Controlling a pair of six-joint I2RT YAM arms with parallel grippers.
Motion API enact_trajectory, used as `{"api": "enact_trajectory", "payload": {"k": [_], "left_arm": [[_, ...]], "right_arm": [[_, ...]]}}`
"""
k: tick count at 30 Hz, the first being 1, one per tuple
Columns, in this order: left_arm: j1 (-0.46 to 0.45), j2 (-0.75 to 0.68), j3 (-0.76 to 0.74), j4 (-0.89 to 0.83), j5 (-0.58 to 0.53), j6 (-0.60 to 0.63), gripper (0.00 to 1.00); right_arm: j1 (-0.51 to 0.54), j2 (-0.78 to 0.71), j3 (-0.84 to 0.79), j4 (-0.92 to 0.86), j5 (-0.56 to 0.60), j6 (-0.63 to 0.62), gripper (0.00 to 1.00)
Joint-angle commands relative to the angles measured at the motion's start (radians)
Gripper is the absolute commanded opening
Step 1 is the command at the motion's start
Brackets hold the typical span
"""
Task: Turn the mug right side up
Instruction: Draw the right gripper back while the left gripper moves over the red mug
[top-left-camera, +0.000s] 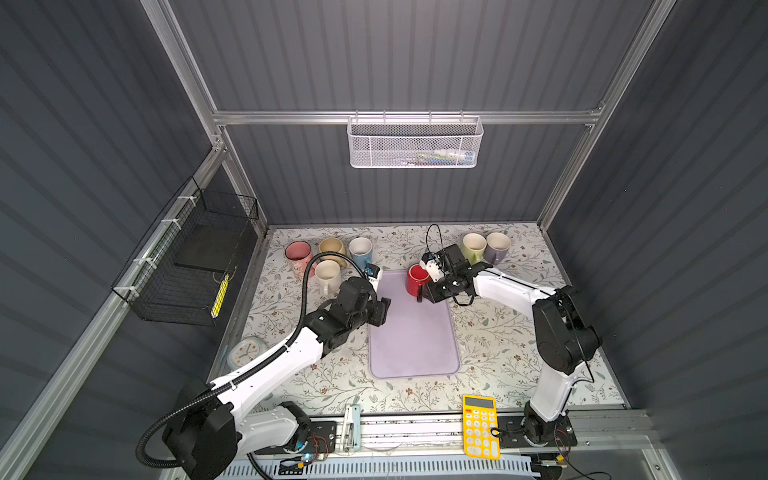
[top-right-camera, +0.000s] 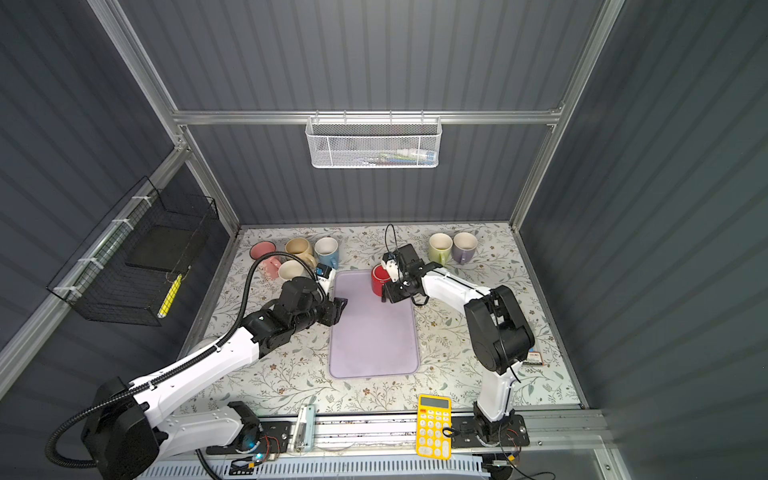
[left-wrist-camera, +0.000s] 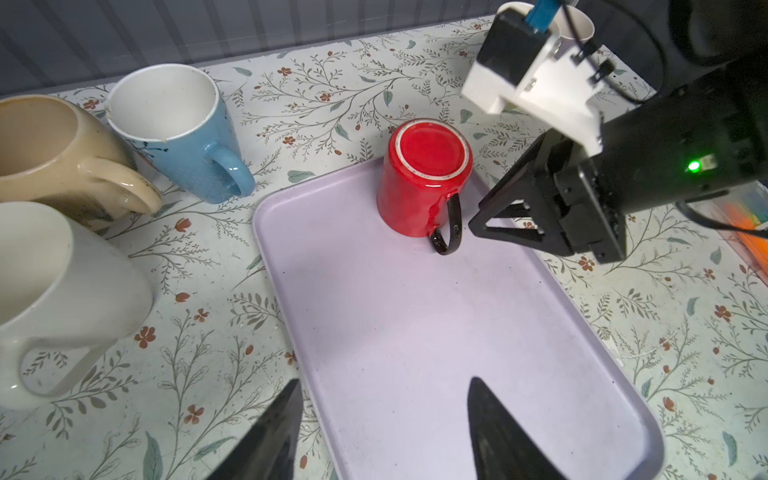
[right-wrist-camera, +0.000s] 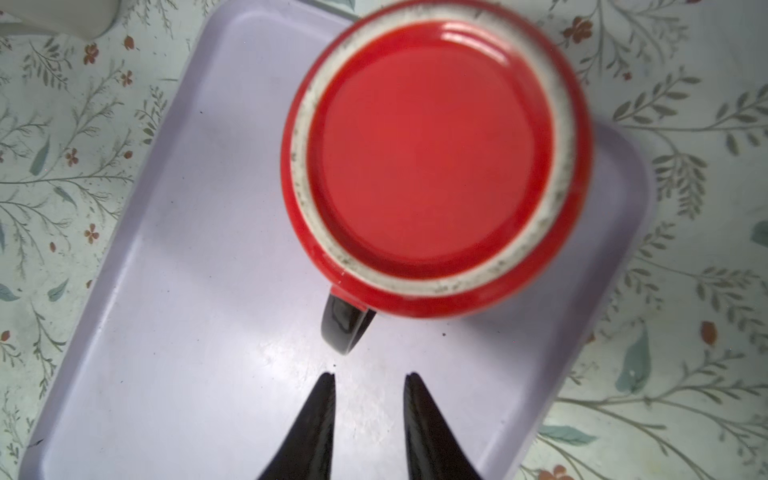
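A red mug (top-left-camera: 417, 279) (top-right-camera: 379, 280) stands upside down at the far end of the lilac tray (top-left-camera: 411, 345) (top-right-camera: 374, 345), base up. Its black handle (left-wrist-camera: 451, 224) (right-wrist-camera: 345, 326) points toward the tray's near end. My right gripper (top-left-camera: 422, 297) (right-wrist-camera: 370, 376) hangs just short of that handle, jaws narrowly open with nothing between them. The left wrist view shows this right gripper (left-wrist-camera: 478, 218) beside the handle, apart from the mug (left-wrist-camera: 424, 183). My left gripper (top-left-camera: 386, 305) (left-wrist-camera: 384, 380) is open and empty over the tray's left edge (left-wrist-camera: 282, 291).
Upright mugs crowd the back left: pink (top-left-camera: 298, 251), beige (top-left-camera: 331, 248), blue (top-left-camera: 360, 249), white (top-left-camera: 327, 274). A green mug (top-left-camera: 473, 245) and a purple mug (top-left-camera: 498, 246) stand back right. A yellow calculator (top-left-camera: 481, 426) lies at the front, a clock (top-left-camera: 245, 351) at the left.
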Motion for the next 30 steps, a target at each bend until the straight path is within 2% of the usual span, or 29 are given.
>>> {"api": "enact_trajectory", "payload": {"k": [1,10,17,23,30], "left_arm": [[-0.005,0.028,0.001,0.029,0.027,0.014,0.65],[-0.006,0.156,0.048,0.132,0.115,0.007,0.67],[-0.017,0.277,0.110,0.195,0.160,-0.001,0.72],[-0.043,0.401,0.189,0.201,0.144,-0.012,0.72],[-0.071,0.533,0.262,0.248,0.137,-0.025,0.72]], "right_arm": [[-0.033,-0.067,-0.023,-0.007,-0.011,0.012,0.31],[-0.151,-0.259,-0.151,-0.004,0.032,0.022,0.31],[-0.226,-0.404,-0.273,0.060,0.020,0.062,0.32],[-0.274,-0.462,-0.338,0.096,-0.002,0.079,0.33],[-0.290,-0.464,-0.367,0.117,-0.027,0.083,0.32]]}}
